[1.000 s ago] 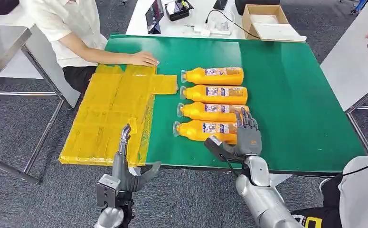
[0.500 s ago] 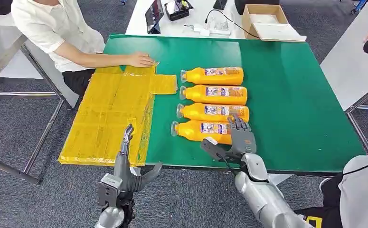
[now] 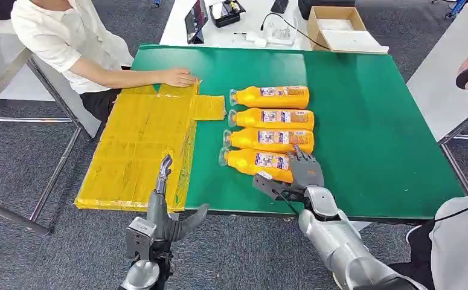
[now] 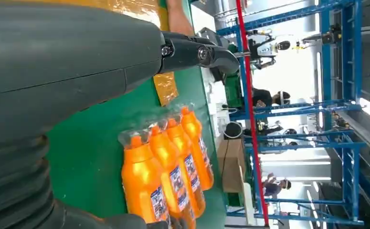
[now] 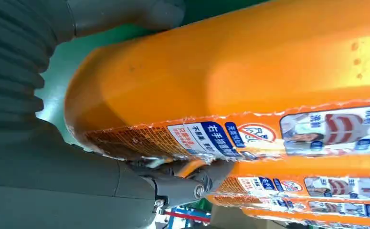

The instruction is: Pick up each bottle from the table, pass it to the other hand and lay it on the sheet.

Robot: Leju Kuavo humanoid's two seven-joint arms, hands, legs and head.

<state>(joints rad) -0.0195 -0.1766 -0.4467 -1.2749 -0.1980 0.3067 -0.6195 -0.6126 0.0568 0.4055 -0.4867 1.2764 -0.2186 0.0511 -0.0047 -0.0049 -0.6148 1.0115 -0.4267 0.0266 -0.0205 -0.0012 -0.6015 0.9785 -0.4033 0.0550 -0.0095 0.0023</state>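
Reaching over the nearest bottle, the right hand wraps its fingers around its base; the left hand hangs with fingers apart.

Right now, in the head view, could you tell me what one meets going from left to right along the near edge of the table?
Yellow sheet → left hand → nearest orange bottle → right hand → bare green table.

Lying side by side in a row on one green table: four orange bottles. Lying spread at the table's left edge: one yellow sheet. Sitting beyond on a white table: one open cardboard box. Reaching in from below: two robot hands.
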